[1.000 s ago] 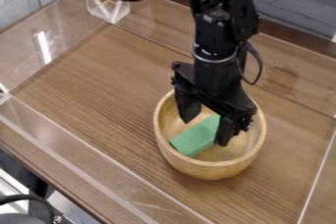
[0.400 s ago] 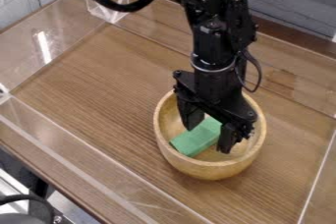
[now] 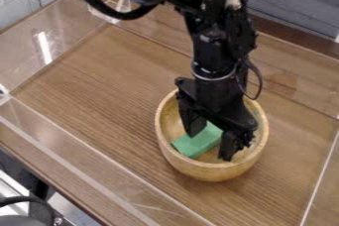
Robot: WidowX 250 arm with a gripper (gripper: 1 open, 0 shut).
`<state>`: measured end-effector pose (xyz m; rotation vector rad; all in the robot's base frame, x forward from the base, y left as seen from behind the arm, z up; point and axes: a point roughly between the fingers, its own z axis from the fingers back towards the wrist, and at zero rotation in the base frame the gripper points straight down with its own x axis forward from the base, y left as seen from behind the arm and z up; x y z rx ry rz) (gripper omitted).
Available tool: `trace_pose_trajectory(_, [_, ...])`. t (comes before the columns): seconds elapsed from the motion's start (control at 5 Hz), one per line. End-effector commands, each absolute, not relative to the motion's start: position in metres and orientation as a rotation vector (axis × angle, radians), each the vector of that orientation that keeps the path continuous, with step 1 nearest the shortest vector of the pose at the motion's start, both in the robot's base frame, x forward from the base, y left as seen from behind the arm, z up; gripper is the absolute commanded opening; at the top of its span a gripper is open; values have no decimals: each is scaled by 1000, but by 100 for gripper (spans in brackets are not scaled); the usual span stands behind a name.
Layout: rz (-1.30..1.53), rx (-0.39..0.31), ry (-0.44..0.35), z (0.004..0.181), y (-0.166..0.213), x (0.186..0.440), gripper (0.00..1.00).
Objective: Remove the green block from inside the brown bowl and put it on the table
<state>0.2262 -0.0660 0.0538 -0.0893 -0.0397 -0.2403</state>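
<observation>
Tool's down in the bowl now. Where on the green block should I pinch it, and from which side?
Come from straight above, as the open tool already points. Pinch the green block across its short width, near the middle of its length. It is flat and elongated and appears to lean on the inner wall of the brown bowl, so the narrow sides are probably easiest to reach, and the rim blocks any side approach.

Single view only, set high and off to one side, angled down across the table. Close enough to fill the frame with tabletop, clear plastic walls and arm.
</observation>
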Motion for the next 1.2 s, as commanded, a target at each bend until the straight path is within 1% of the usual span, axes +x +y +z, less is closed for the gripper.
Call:
trace_pose_trajectory(0.0, [-256,-99,-78,58,-67,232,100])
trace_pose_trajectory(1.0, [-278,-114,-95,52,-61,232,100])
